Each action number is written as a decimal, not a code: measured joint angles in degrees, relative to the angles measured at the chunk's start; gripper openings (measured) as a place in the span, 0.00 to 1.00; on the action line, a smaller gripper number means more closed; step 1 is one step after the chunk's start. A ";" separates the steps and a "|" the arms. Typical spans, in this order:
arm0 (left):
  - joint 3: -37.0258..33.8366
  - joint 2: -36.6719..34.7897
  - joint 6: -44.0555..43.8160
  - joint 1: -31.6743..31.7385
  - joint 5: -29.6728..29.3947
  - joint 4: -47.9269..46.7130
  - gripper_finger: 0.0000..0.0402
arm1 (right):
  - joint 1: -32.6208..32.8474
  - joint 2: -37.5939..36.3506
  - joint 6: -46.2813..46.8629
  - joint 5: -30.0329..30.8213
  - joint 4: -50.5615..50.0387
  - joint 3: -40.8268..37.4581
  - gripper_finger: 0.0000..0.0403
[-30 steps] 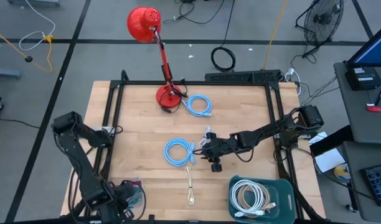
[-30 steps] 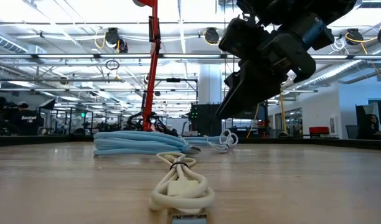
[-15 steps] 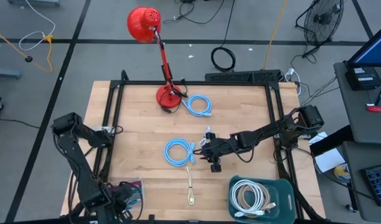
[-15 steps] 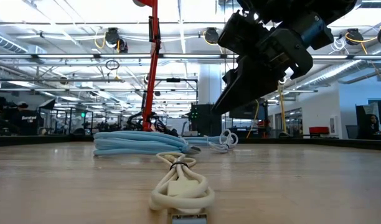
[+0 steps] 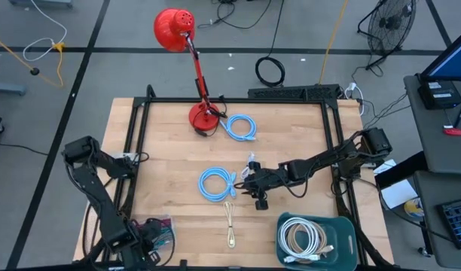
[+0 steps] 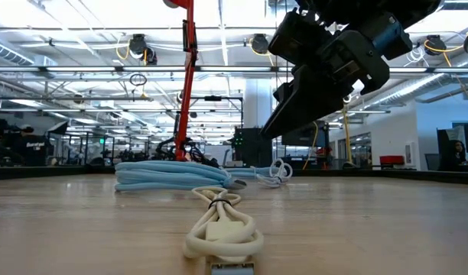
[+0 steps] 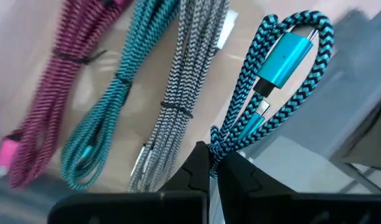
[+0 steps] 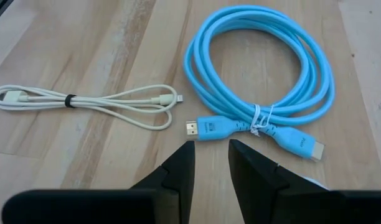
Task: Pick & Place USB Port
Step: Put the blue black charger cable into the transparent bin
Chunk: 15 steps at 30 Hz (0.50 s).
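Observation:
A light-blue coiled USB cable (image 5: 215, 183) lies flat mid-table, its plug (image 8: 206, 129) pointing at my right gripper (image 8: 211, 152). That gripper is open and hovers above the table just right of the coil (image 6: 173, 174), touching nothing. A cream cable (image 5: 230, 224) lies nearer the front edge. My left gripper (image 7: 212, 163) is at the table's near left corner (image 5: 144, 233), shut on a blue-and-black braided cable (image 7: 284, 68). Magenta (image 7: 50, 93), teal (image 7: 106, 118) and grey-white (image 7: 178, 81) braided cables lie beside it. My left gripper pinches the blue-and-black braided cable between its two fingers where its strands draw together. The bundle runs on away from the fingers, with its teal plug (image 7: 284, 53) at the far end. Whether it is clear of the table does not show.
A second light-blue coil (image 5: 240, 126) lies by the red lamp's base (image 5: 203, 117) at the far edge. A teal bin (image 5: 343, 226) of white cables (image 5: 304, 239) sits at the near right corner. A black frame (image 5: 136, 150) borders the table.
My right gripper has risen slightly above the table, staying open beside the blue coil. Nothing on the table has moved.

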 joint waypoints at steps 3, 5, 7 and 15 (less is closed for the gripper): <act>-3.06 0.00 0.00 0.00 0.06 5.56 0.02 | 0.00 0.00 0.00 0.00 0.01 0.00 0.22; -4.20 0.00 0.02 0.00 -0.04 7.89 0.02 | 0.00 0.00 -0.02 0.02 0.02 0.00 0.22; -4.95 0.00 0.02 0.00 -0.13 8.64 0.02 | 0.00 0.00 -0.02 0.02 0.04 0.00 0.22; -9.90 0.00 0.26 0.00 -0.18 16.29 0.02 | 0.00 0.00 -0.02 0.02 0.03 0.00 0.22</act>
